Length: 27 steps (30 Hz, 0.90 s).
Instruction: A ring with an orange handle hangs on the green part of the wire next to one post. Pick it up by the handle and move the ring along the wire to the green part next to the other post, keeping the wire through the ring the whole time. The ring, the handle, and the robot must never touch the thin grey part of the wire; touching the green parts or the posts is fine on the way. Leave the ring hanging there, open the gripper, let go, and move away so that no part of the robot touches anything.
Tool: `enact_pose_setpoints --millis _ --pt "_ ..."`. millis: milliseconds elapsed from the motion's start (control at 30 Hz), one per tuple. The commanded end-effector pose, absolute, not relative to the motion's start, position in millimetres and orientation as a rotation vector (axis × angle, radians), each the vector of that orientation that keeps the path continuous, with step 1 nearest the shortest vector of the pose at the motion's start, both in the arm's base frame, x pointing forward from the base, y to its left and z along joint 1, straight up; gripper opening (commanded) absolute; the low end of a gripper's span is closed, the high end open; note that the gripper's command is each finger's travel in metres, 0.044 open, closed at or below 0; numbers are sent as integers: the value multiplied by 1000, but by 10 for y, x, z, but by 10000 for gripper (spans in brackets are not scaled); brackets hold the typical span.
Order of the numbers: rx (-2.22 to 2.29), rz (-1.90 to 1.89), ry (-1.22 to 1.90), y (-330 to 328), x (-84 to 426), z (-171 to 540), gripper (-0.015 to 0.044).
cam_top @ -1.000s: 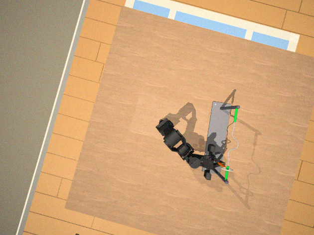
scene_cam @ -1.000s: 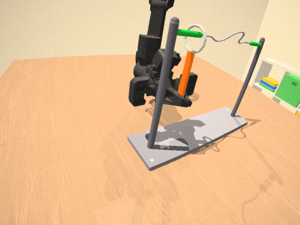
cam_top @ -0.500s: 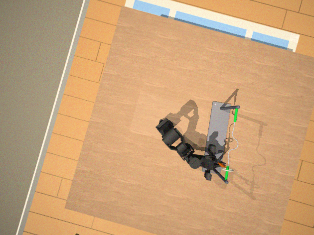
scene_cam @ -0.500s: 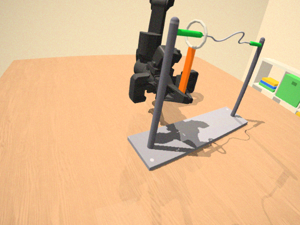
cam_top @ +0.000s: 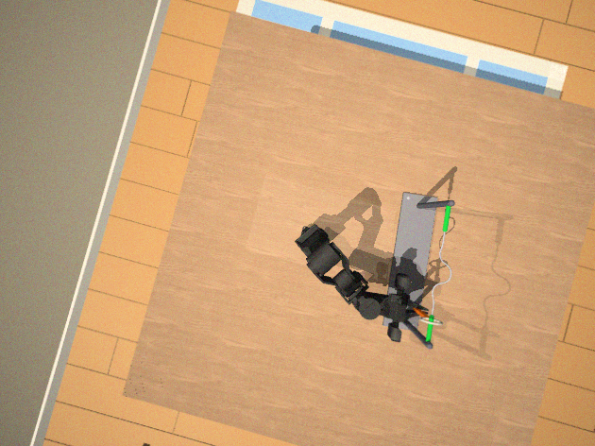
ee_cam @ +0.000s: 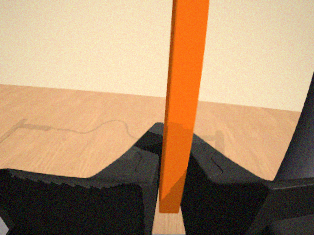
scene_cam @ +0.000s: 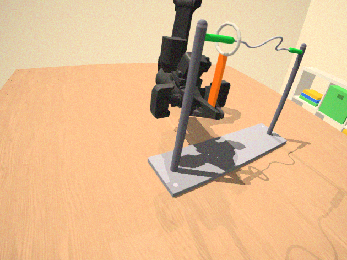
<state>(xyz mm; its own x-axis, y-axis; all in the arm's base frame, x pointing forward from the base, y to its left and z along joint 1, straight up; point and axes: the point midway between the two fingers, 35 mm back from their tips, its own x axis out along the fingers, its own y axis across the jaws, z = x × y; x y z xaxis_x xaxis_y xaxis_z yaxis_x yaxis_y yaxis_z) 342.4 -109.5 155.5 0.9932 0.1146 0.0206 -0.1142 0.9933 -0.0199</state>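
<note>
The pale white ring [scene_cam: 228, 38] sits at the very end of the near green sleeve [scene_cam: 218, 38], right where the thin grey wavy wire [scene_cam: 261, 43] begins, with the sleeve's tip passing through its opening. From the ring's lower edge a flat orange handle [scene_cam: 217, 80] drops almost straight down, leaning slightly, into the black pincer [ee_cam: 168, 183], which is closed on the handle's bottom end. To carry on well, the ring's opening should stay centred on the grey wire through every dip and rise, with the handle kept steady so the rim never brushes it. Beyond the ring, the wire runs to the far green sleeve [scene_cam: 295, 50] on the far grey post [scene_cam: 286, 89]; both posts stand on a grey base plate [scene_cam: 254, 144] on the wooden counter [scene_cam: 72, 156].
</note>
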Motion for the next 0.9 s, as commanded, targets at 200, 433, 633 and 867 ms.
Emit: enact_pose_setpoints --millis 200,433,633,867 --pt "-11 111 -18 -1000 3410 1544 -150" --pt "-13 113 -18 -933 3403 1543 -150" --pt "-19 117 -18 -881 3398 1543 -150" --pt "-38 127 -19 -837 3394 1543 -150"
